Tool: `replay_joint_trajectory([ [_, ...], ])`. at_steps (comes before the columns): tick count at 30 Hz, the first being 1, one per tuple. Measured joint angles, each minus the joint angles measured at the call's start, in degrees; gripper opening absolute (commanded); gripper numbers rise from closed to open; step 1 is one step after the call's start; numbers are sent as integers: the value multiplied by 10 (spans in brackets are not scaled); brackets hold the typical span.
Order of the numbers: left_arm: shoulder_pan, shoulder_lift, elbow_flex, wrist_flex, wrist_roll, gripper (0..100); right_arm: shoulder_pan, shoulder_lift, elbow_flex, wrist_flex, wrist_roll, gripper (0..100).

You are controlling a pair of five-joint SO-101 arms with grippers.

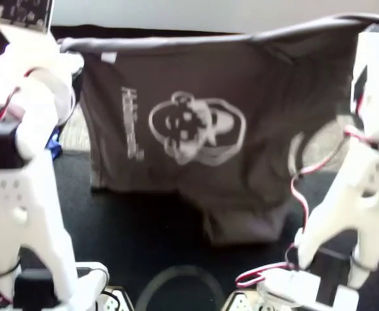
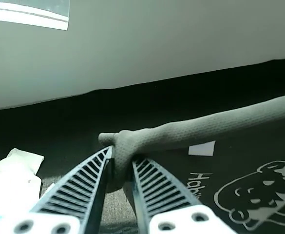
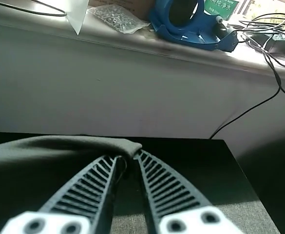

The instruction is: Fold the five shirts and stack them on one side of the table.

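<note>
Left claw (image 2: 120,154) and right claw (image 3: 127,157) each pinch an upper corner of the grey shirt (image 1: 254,97), stretching it taut, evidently for laying flat on the table (image 1: 144,236).

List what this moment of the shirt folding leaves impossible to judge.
- High view: the hanging grey shirt screens the table behind it; any stack there cannot be counted.
- Left wrist view: white cloth beside the left gripper, cut off by the edge; its kind is unclear.
</note>
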Motion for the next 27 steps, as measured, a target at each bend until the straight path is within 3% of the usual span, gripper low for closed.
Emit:
replay_joint_trajectory([
  [5,1,89,-32,-14,0,8,-1,75,4,-55,0,6],
  [13,1,200,-49,-18,0,8,-38,164,6,-61,0,6],
  [27,0,381,-49,3,0,8,-55,314,6,138,0,6],
])
